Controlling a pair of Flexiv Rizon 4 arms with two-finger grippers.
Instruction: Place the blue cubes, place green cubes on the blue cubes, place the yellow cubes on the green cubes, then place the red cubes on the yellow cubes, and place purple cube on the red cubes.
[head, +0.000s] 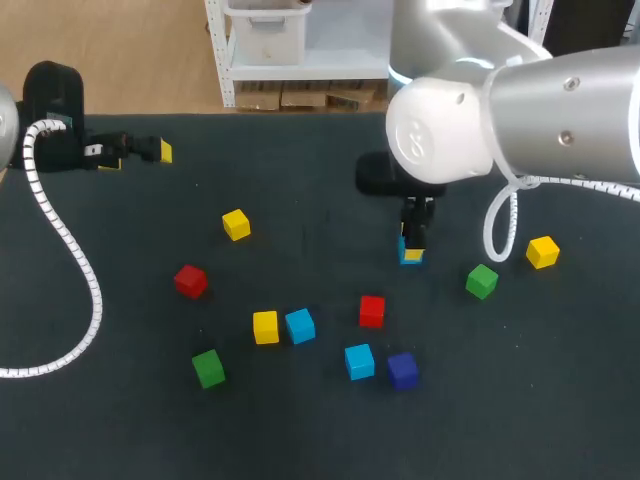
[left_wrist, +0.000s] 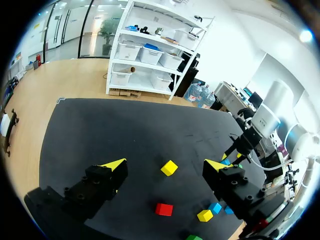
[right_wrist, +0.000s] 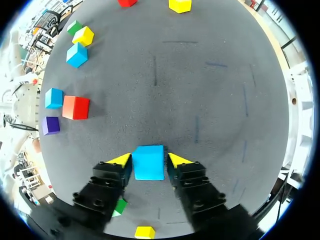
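A blue cube (head: 411, 255) (right_wrist: 148, 165) rests on the dark table mat, right of centre. My right gripper (head: 412, 240) (right_wrist: 148, 160) hangs straight over it, one yellow-tipped finger on each side. A thin gap shows beside the cube, so the gripper is open. My left gripper (head: 138, 157) (left_wrist: 165, 164) is wide open and empty at the far left of the mat. Loose on the mat lie two more blue cubes (head: 300, 325) (head: 359, 361), green cubes (head: 208, 368) (head: 481, 281), yellow cubes (head: 236, 224) (head: 265, 327) (head: 542, 252), red cubes (head: 190, 281) (head: 372, 311) and a purple cube (head: 402, 370).
The left arm's white coiled cable (head: 70, 250) trails over the mat's left side. The right arm's white cable (head: 500, 225) loops close to the green cube on the right. Bare mat lies behind the right gripper and along the front edge.
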